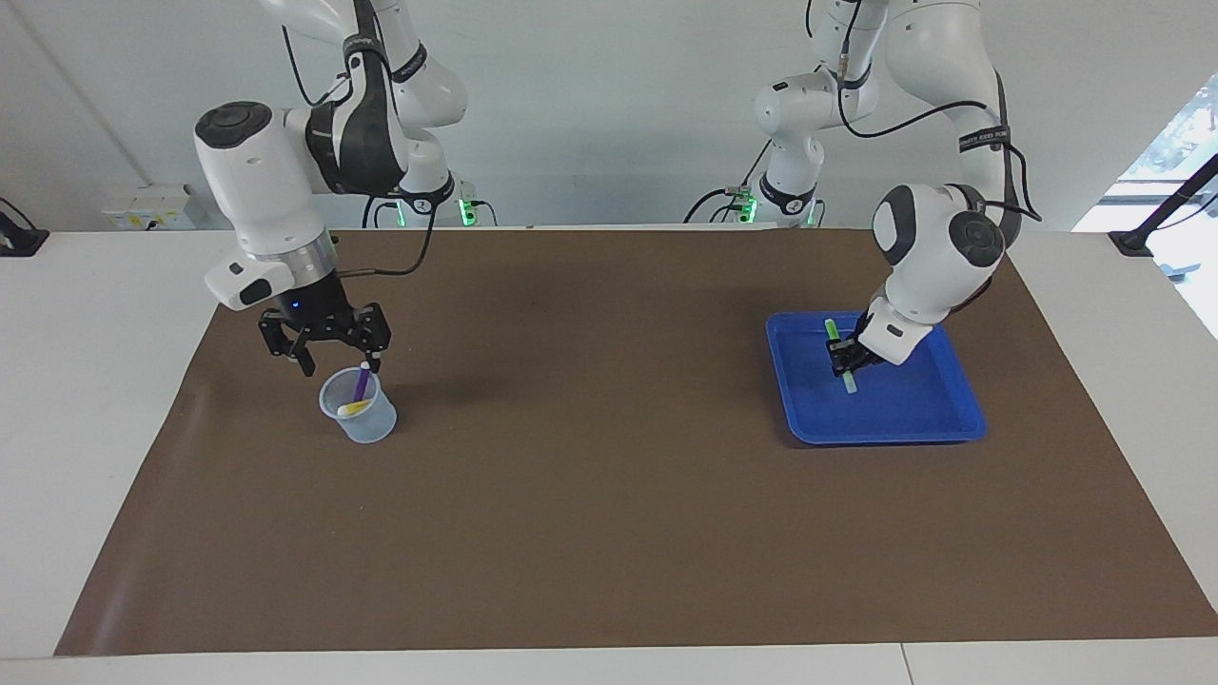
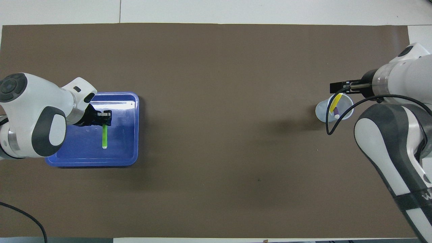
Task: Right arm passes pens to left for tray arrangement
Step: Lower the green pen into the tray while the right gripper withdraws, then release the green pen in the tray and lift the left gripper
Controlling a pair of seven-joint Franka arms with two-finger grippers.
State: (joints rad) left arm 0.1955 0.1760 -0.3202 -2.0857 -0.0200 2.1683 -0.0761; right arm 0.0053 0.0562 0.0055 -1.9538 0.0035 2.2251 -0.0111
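So the left gripper (image 1: 841, 360) is down inside the blue tray (image 1: 961, 430), clenched on the green pen (image 1: 838, 354), which is held roughly flat a little above the tray floor, in the half toward the middle of the table. Looks to me like the placing step for pen number one: it's still a little above the tray bottom, not touching, and it hasn't been let go yet. At the right arm's end of the table the right gripper (image 1: 333, 361) hangs well above the clear cup (image 1: 360, 415) with its fingers spread apart and nothing in them. The purple pen (image 1: 362, 381) stands leaning in the cup with its pale cap poking over the rim, and the yellow pen (image 1: 354, 407) is slumped lower inside, beside it. My guess at what's next: the left needs to let the green one go and lift straight out without dragging it, while the right drops onto whichever pen it's after. The purple one sticks up highest, so it seems the easier grab. The tricky bit is the light cup, which could tip or slide if a finger clips the rim.
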